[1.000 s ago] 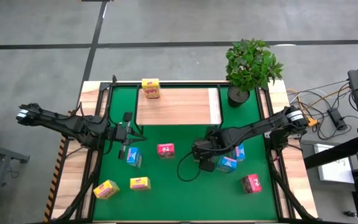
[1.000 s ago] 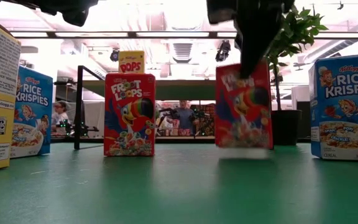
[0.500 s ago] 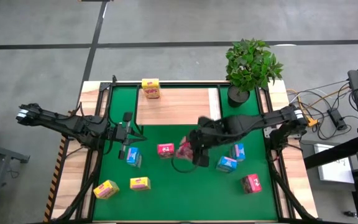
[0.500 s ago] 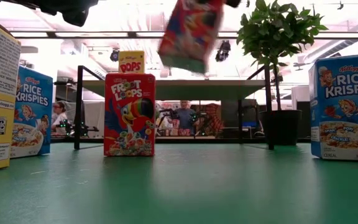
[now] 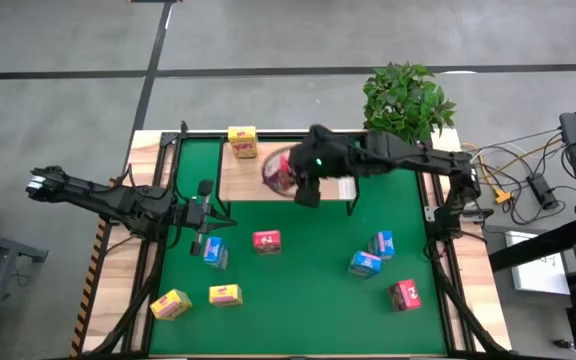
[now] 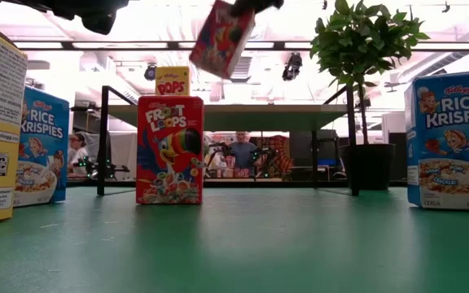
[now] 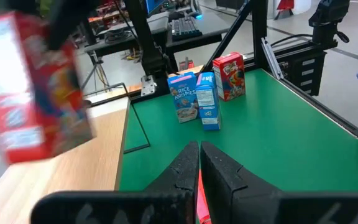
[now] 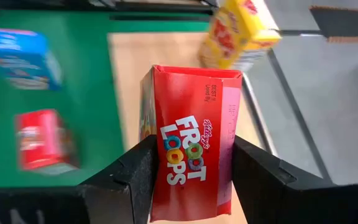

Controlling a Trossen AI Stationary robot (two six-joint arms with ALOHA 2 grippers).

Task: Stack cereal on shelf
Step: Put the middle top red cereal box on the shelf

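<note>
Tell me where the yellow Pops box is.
The yellow Pops box stands on the shelf's left far corner in the high view, beside the airborne red box.

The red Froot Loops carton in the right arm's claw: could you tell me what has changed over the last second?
The right claw lifted the red Froot Loops cardboard carton off the green mat and carried it over the light-wood shelf, near the yellow Pops box. It is still gripped. The left claw and the remaining boxes stayed put.
</note>
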